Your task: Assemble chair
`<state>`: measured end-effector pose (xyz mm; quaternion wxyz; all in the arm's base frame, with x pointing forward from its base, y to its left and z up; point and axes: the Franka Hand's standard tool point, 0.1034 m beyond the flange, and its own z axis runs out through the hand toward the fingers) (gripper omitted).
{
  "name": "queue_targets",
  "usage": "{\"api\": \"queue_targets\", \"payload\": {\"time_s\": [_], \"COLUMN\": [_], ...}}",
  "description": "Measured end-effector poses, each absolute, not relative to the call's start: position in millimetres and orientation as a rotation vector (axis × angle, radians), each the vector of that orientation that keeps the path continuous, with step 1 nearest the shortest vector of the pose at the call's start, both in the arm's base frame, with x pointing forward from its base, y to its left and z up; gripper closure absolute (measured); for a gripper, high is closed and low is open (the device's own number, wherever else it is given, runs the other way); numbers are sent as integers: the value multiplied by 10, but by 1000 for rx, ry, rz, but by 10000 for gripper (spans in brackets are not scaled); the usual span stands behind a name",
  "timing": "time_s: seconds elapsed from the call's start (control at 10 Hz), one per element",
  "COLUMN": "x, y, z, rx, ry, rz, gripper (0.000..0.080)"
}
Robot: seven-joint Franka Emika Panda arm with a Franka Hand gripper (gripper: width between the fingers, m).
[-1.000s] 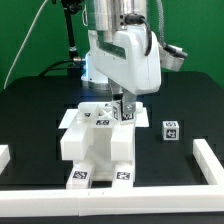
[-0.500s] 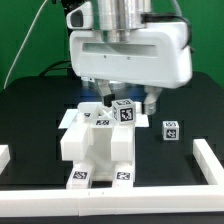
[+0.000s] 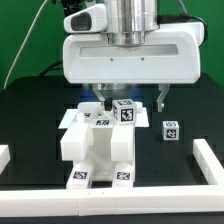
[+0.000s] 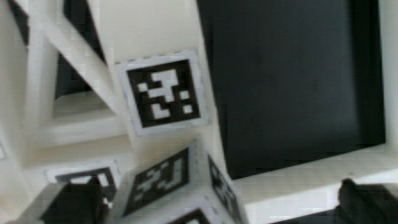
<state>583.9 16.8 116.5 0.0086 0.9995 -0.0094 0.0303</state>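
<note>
The white chair assembly (image 3: pixel 95 150), blocky with several square tags, stands on the black table in the middle of the exterior view. A small tagged white piece (image 3: pixel 123 110) sits on its top at the back. My gripper (image 3: pixel 133 99) hangs just above, open, with one finger on each side of that piece and not touching it. In the wrist view the gripper (image 4: pixel 222 203) shows dark fingertips (image 4: pixel 80 205) wide apart, with the tagged piece (image 4: pixel 169 180) between them. A white part with a large tag (image 4: pixel 164 92) lies beyond.
A loose tagged white cube (image 3: pixel 171 129) sits on the table at the exterior view's right of the chair. White border rails run at the right (image 3: pixel 206 160), the left (image 3: pixel 4 154) and the front. The robot hand's wide body hides most of the robot's base behind the chair.
The hand has turned from side-on to broadside. The fingers, which were close round the small tagged piece, now stand wide apart on either side of it.
</note>
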Motion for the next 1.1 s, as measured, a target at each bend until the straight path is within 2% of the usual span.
{"api": "queue_targets", "payload": {"time_s": [0.1,0.4,0.5,0.6,0.7,1.1], "x": [5841,5840,5839,5839,5839,5838], "y": [145,146,146,146,147,154], "z": [1167,1165,1164,1164,1163,1161], "rx": [3098,3105,3108,3106,3101,3047], "ry": [183,69,-36,-169,-263,-684], "rz": [88,89,91,93,94,99], "gripper": [151,177,368,368,517,515]}}
